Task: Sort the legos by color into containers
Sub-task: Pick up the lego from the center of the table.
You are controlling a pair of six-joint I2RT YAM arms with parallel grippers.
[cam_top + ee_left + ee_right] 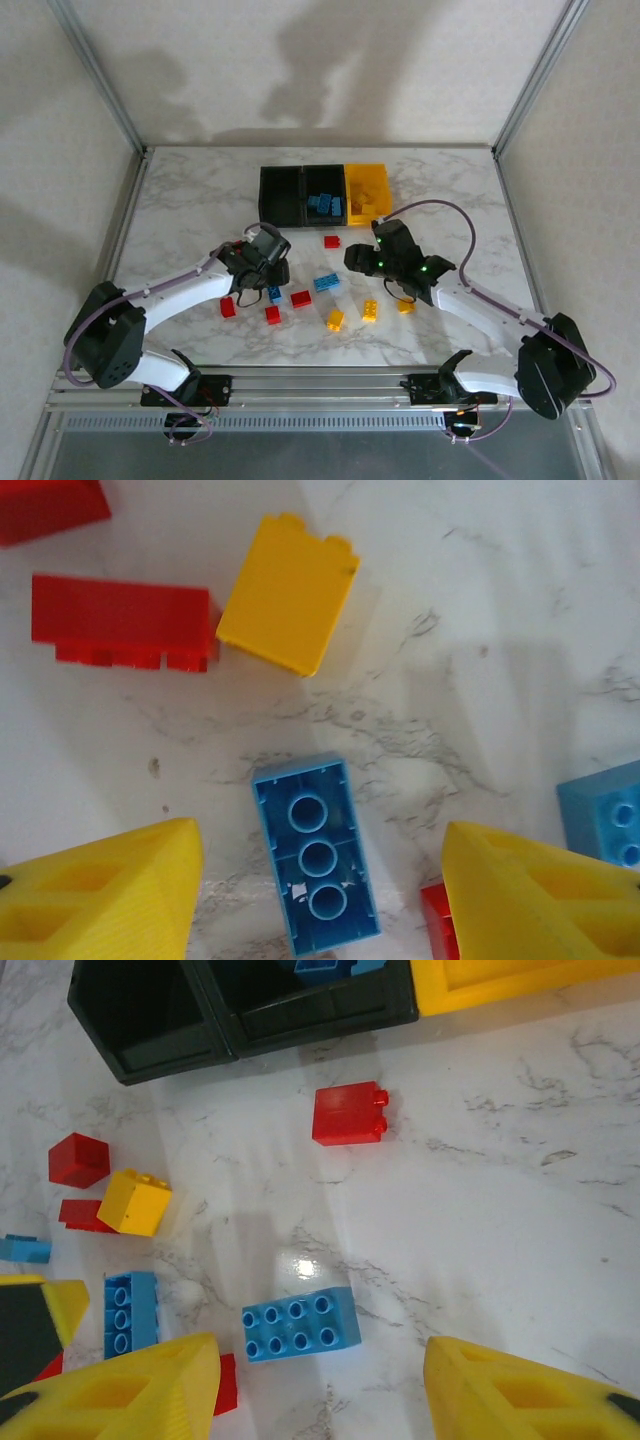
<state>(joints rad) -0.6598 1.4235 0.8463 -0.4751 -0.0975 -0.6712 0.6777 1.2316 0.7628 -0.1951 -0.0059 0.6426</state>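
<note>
My left gripper (320, 880) (266, 270) hangs open over an upside-down blue lego (316, 855) (274, 293). The brick lies on the table between the yellow fingers (110, 895), clear of both. My right gripper (320, 1380) (366, 264) is also open, above a studs-up blue lego (300, 1323) (327, 282) that it does not touch. The containers stand in a row at the back: an empty black bin (280, 195), a black bin (322, 180) holding blue bricks, and a yellow bin (367, 175).
Loose legos lie around both grippers: a red one (331, 241) near the bins, red ones (300, 298) (272, 315) (228, 307) at the left, yellow ones (334, 319) (369, 310) (404, 306) toward the front. A yellow brick (288, 593) and a red brick (122, 622) lie just beyond the left gripper.
</note>
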